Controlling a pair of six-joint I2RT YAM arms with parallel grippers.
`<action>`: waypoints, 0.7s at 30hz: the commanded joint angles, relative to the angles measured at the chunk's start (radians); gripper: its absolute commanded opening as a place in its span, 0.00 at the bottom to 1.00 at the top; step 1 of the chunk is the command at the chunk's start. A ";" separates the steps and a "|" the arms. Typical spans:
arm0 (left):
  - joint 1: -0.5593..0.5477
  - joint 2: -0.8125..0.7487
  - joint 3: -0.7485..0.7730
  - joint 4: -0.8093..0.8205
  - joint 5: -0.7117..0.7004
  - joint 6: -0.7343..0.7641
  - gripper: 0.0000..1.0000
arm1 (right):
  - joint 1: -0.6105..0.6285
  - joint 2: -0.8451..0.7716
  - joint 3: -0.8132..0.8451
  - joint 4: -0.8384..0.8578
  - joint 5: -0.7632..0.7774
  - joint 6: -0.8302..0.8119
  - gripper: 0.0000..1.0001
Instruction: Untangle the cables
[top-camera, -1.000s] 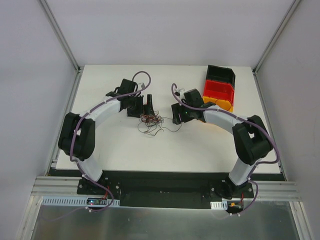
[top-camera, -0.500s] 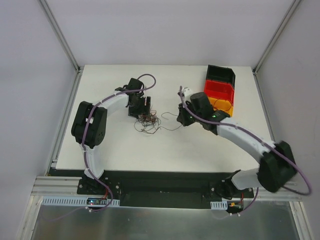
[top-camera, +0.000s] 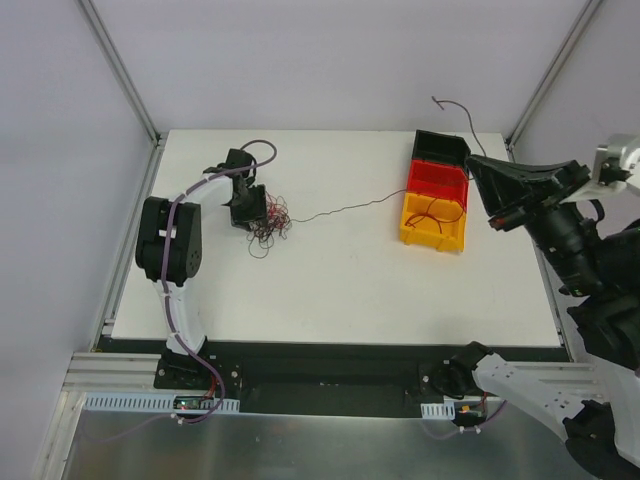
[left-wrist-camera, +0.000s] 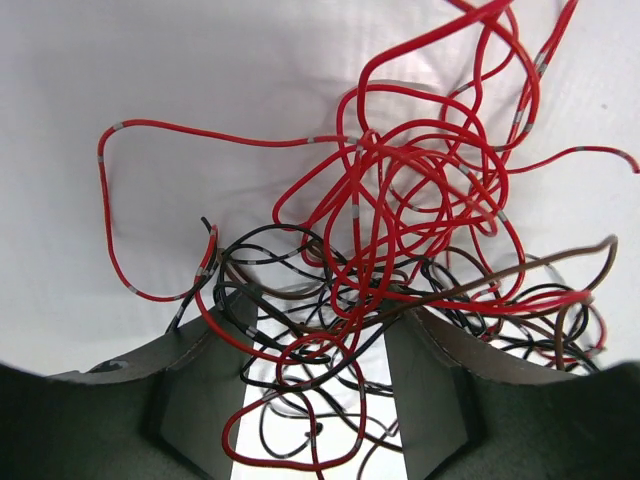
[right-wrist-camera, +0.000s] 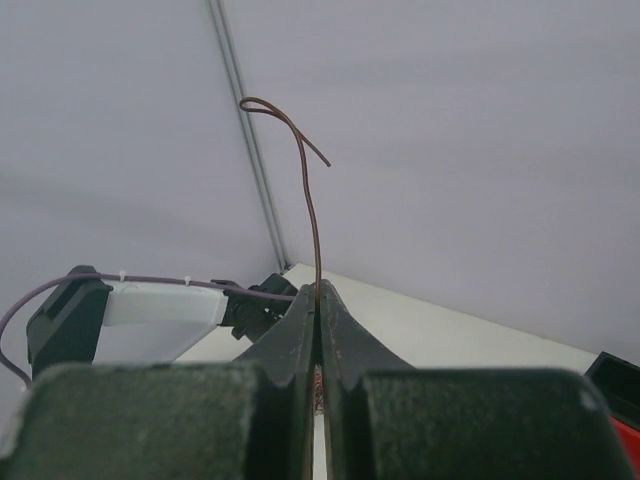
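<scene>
The cables (top-camera: 268, 222) lie as a loose red, black and brown tangle (left-wrist-camera: 420, 200) on the white table (top-camera: 330, 290), left of centre. My left gripper (top-camera: 250, 212) sits low over the tangle; in the left wrist view it (left-wrist-camera: 320, 320) is open, with several strands running loosely through the gap. One brown cable (top-camera: 350, 207) stretches from the tangle rightward and up to my right gripper (top-camera: 472, 160), raised high at the right. That gripper (right-wrist-camera: 318, 290) is shut on the brown cable (right-wrist-camera: 312, 200), whose free end curls above the tips.
Three stacked bins stand at the back right: black (top-camera: 440, 150), red (top-camera: 435, 178) and yellow (top-camera: 430, 232). A red wire (top-camera: 437, 210) lies in the yellow one. Grey walls with metal posts enclose the table. The right arm's body looms over the right edge.
My right arm has risen and swung far right, shut on the brown cable and drawing it out of the tangle. The left gripper has narrowed and shifted left with the tangle.
</scene>
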 joint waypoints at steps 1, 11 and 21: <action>0.025 -0.046 0.000 -0.041 -0.060 -0.002 0.52 | 0.004 0.006 0.092 -0.103 0.112 -0.023 0.00; 0.103 -0.023 0.015 -0.041 0.007 -0.012 0.54 | 0.004 -0.136 0.192 -0.180 0.233 -0.080 0.00; 0.137 -0.033 0.010 -0.042 -0.037 0.007 0.55 | 0.002 -0.217 0.197 -0.242 0.343 -0.141 0.00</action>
